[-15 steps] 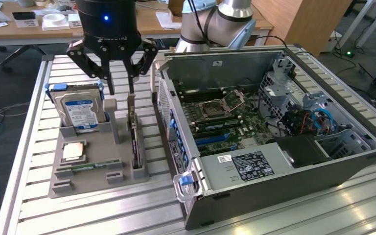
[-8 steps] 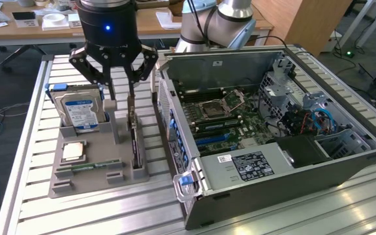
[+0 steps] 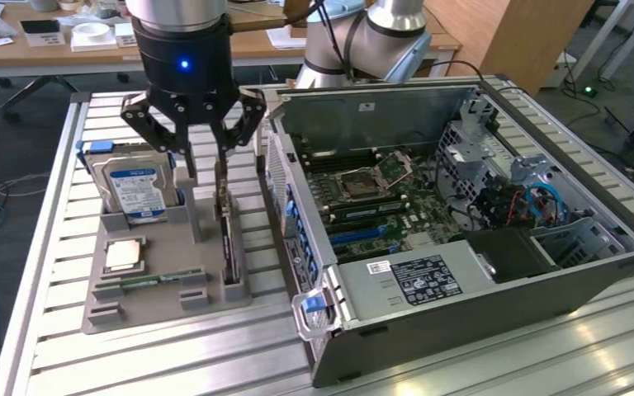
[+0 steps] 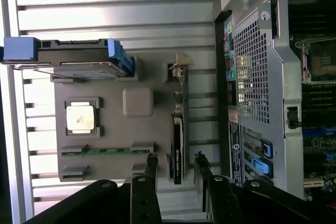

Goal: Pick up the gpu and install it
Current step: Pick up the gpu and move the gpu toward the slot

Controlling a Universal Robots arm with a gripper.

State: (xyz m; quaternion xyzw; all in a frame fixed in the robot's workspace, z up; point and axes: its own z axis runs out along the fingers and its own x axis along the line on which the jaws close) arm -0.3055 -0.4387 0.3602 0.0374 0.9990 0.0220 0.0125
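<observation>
Silver-grey arm, blue wrist light, black linkage end effector

Open computer case on slatted table, grey holder tray with hard drive, CPU, RAM stick

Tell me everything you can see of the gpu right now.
The gpu is a thin card with a dark cooler and a silver end bracket. It stands on its long edge in a slot of the grey holder tray, beside the open computer case. The open claw straddles it, one finger on each side, with gaps showing in the wrist view.
</observation>
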